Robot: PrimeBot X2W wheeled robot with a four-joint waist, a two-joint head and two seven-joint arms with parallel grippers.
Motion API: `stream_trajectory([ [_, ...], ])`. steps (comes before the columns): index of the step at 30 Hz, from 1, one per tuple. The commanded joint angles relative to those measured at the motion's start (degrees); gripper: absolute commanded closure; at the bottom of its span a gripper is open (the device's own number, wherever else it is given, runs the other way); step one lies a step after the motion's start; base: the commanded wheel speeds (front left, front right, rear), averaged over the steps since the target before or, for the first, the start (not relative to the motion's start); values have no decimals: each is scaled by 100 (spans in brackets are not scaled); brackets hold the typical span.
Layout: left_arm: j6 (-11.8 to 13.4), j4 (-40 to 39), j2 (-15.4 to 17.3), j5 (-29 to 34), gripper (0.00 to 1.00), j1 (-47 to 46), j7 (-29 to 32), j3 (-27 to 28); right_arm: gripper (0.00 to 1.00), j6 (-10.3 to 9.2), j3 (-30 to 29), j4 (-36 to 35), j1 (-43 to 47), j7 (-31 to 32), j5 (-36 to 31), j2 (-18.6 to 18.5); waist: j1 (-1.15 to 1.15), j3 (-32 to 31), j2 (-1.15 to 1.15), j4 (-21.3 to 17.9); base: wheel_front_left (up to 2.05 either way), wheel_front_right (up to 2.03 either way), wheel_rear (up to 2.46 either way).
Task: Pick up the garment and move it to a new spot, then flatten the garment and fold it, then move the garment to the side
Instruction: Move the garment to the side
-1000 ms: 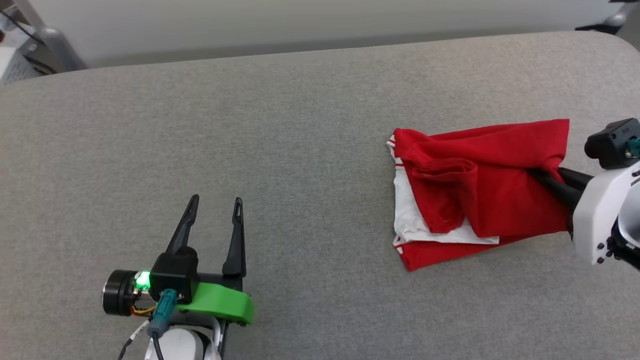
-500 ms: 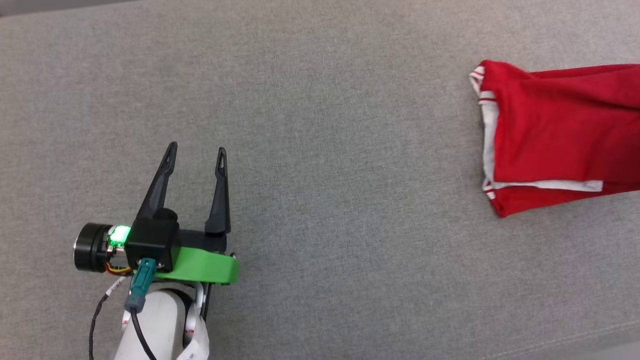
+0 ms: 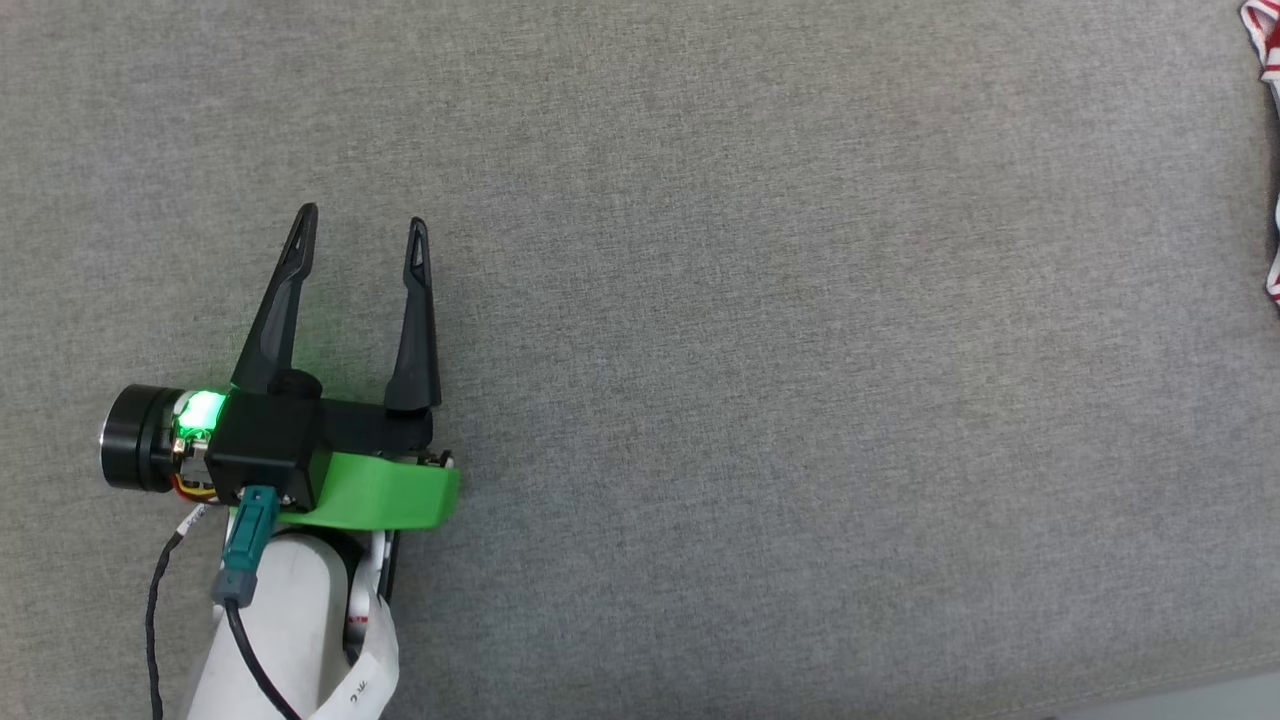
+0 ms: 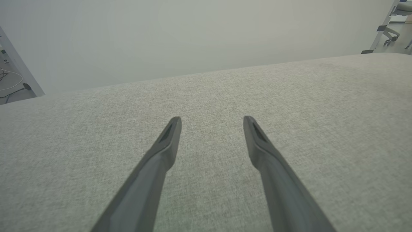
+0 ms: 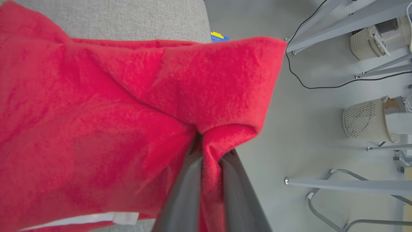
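The garment point(image 5: 106, 109) is red with a strip of white at its lower edge. In the right wrist view my right gripper point(image 5: 209, 145) is shut on a pinched fold of its red cloth, which hangs partly past the grey surface's edge over the floor. In the head view only the garment's striped trim point(image 3: 1268, 60) peeks in at the far right edge. My left gripper point(image 3: 360, 225) stands open at the lower left over the bare grey surface point(image 3: 750, 350), nothing between its fingers point(image 4: 167, 141).
The grey fabric surface point(image 4: 289, 96) stretches wide around the left gripper, ending at a pale wall behind. Beside the surface, the right wrist view shows floor with metal frame legs point(image 5: 341, 185), a black cable point(image 5: 322, 87) and two beige mesh baskets point(image 5: 367, 120).
The head camera has tilted down, and the right gripper has moved the garment to the right edge of the head view. The left gripper stays open and the right stays shut on the garment.
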Motion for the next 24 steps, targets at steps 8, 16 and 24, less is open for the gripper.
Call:
stream_trajectory([
  [8, 100, 22, 7, 16, 0, -44, -34, -47, 0, -5, -113, 548, -261, -431, -419, 309, -1, -250, 0, 64, 0, 0, 0],
  [16, 134, 199, -21, -111, 0, 192, -34, -3, 0, -5, -277, 610, -275, -1434, -744, 725, -1, -867, 0, 155, 0, 0, 0],
  [24, 155, 411, -135, -229, 0, 523, -34, 27, 0, -5, -754, 328, -182, -2794, -1234, 1178, -1, -1462, 0, 384, 0, 0, 0],
])
